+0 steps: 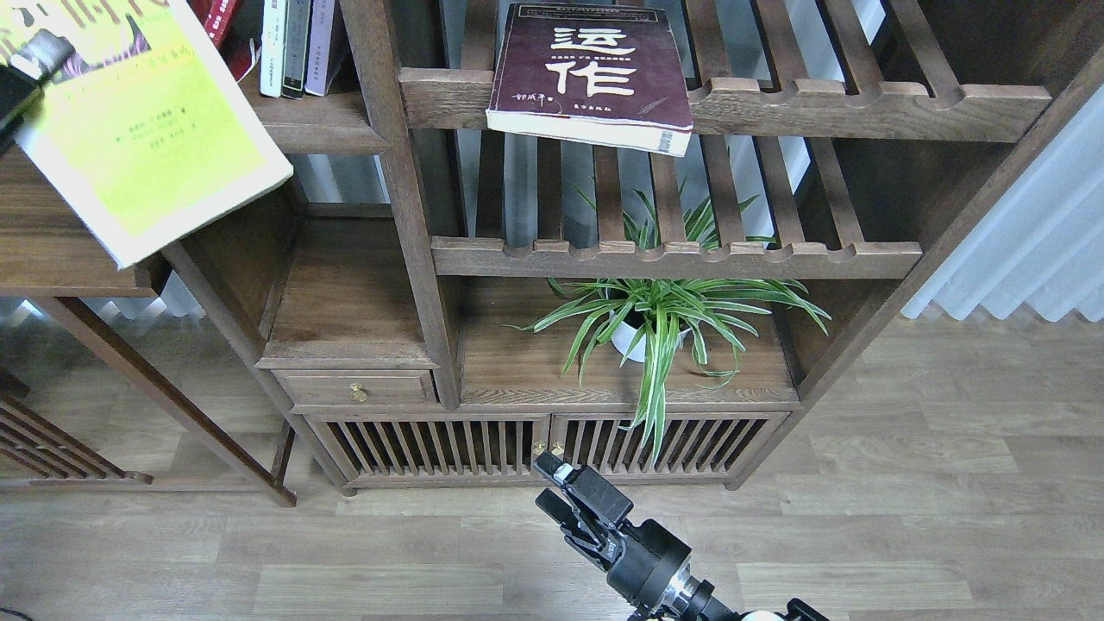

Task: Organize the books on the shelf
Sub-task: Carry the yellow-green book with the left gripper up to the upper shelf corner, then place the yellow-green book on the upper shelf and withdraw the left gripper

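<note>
At the upper left corner of the frame the left pincer [26,73] grasps the yellow-green book [147,129] by its top corner, the cover facing up. The book's long axis runs from upper left down toward lower right, and its free lower corner pokes out past the dark wooden board [60,250] beneath it (a corner grip, so the book could swing or slip out if moved fast).

The right pincer [561,496], at the bottom centre, hangs low with nothing in it; its fingers are parted.

The maroon book [595,73] lies flat on the top slatted rack [862,103], spine leftward, title upright, overhanging the front rail; a nudge could tip it onto the spider plant [664,319].
</note>
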You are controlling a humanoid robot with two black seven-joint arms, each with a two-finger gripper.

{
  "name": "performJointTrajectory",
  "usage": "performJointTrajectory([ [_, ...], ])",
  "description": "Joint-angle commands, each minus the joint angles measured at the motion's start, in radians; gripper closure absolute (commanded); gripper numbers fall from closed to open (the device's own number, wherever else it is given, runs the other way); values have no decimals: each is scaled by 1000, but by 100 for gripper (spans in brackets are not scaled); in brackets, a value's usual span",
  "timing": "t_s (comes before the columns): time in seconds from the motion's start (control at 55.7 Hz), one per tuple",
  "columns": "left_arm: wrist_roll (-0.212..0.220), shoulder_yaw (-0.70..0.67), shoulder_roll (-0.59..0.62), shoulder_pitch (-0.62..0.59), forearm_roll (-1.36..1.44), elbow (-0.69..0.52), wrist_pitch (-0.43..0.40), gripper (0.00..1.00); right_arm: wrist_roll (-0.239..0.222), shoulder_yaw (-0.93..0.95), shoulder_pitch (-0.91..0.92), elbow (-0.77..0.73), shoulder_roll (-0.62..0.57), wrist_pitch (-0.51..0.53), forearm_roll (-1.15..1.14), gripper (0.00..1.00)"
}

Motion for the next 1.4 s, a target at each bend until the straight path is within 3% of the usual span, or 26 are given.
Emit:
performJointTrajectory([
  [0.0, 34, -29, 79, -13, 54, 1, 0, 99, 0, 3, -2, 0, 0, 0, 0, 2],
  [0.126, 54, -100, 93, -13, 134, 13, 0, 98, 0, 3, -2, 0, 0, 0, 0, 2],
  [0.251, 154, -118, 80, -45, 181, 68, 0, 98, 0, 3, 0, 0, 0, 0, 0, 2],
  [0.431, 220, -112, 38, -149, 276, 135, 0, 98, 0, 3, 0, 2, 0, 0, 0, 2],
  [0.915, 237, -106, -191, -471, 669, 321, 0, 98, 0, 3, 0, 5, 0, 0, 2, 2],
  [1.131, 235, -88, -338, -542, 792, 416, 0, 98, 0, 3, 0, 6, 0, 0, 3, 2],
  [1.382, 194, -86, -444, -591, 889, 432, 0, 98, 0, 3, 0, 6, 0, 0, 3, 2],
])
